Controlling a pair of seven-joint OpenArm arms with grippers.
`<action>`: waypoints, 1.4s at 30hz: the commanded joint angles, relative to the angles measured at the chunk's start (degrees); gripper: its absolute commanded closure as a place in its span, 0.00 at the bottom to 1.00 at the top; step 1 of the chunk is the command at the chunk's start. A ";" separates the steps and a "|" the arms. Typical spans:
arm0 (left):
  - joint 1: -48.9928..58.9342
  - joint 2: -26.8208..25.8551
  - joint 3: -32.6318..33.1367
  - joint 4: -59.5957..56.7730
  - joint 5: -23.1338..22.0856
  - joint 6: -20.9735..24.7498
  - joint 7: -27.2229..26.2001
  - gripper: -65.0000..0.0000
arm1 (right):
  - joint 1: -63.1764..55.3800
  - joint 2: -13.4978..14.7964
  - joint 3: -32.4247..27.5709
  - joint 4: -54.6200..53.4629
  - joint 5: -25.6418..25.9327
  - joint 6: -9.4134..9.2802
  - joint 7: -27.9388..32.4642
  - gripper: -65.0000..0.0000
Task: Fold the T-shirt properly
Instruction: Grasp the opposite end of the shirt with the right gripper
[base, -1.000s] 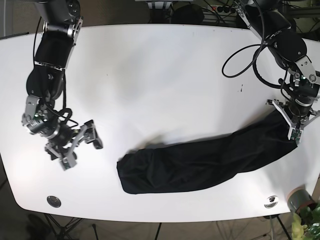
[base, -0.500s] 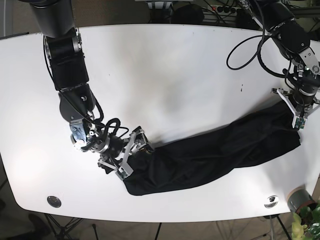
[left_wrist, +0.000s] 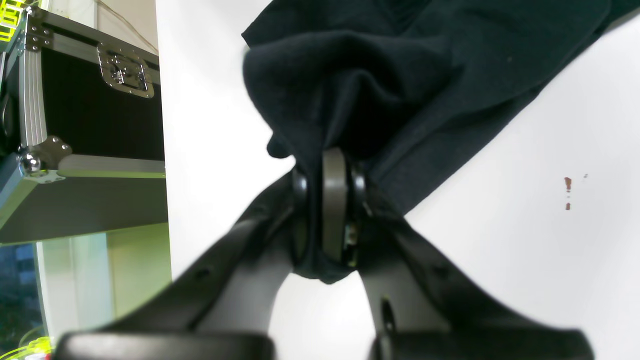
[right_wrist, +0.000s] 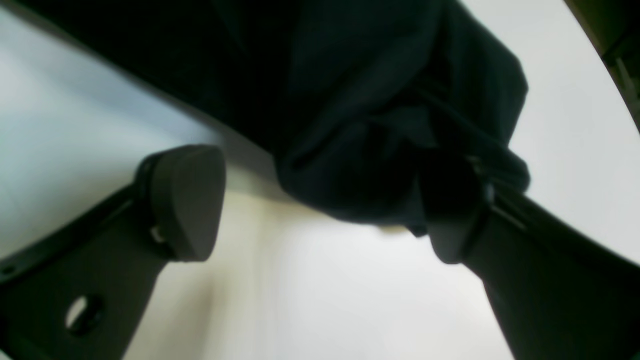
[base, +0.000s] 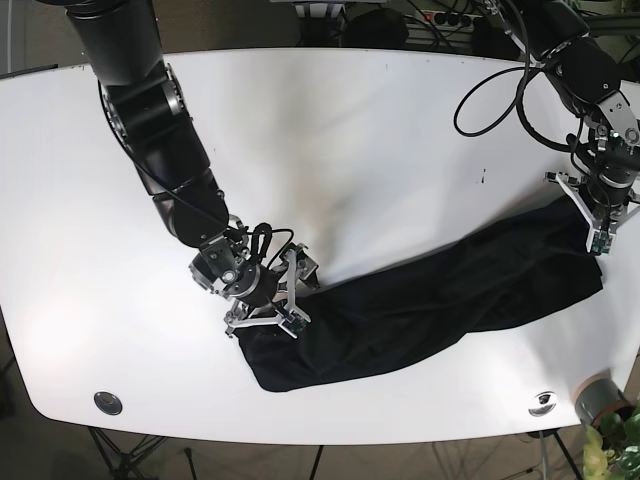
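Observation:
The black T-shirt (base: 430, 305) lies bunched in a long band from the table's front left to its right edge. My left gripper (base: 601, 228) is shut on the shirt's right end. In the left wrist view the gripper (left_wrist: 331, 200) pinches a fold of the dark cloth (left_wrist: 400, 75). My right gripper (base: 268, 300) is open at the shirt's left end. In the right wrist view its pads (right_wrist: 186, 200) stand wide apart, with a bunched lump of the shirt (right_wrist: 360, 165) between them, against the right-hand finger.
The white table (base: 350, 150) ends close to the left gripper. A black flight case (left_wrist: 90, 115) stands beyond that edge. Round metal discs (base: 107, 402) sit near the front edge. A grey cup (base: 598, 398) and a plant are at the front right corner. A cable (base: 490, 100) loops over the back right.
The right arm has swung in from the table's left side and brought its open gripper to the shirt's left end. The left gripper has kept hold of the right end, shifting slightly backward.

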 joint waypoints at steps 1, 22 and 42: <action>0.05 -0.96 -0.24 0.91 -0.10 0.12 -1.02 1.00 | 2.10 -0.92 1.60 -1.34 -3.17 -0.46 4.05 0.12; 0.14 -0.96 -0.15 0.91 -0.19 0.12 -1.02 1.00 | 5.00 -3.56 8.54 -12.77 -8.36 -0.46 11.96 0.48; -5.84 -0.96 0.29 0.91 -0.28 0.12 -0.93 1.00 | -3.08 -4.44 33.51 8.86 -8.18 5.08 2.20 0.97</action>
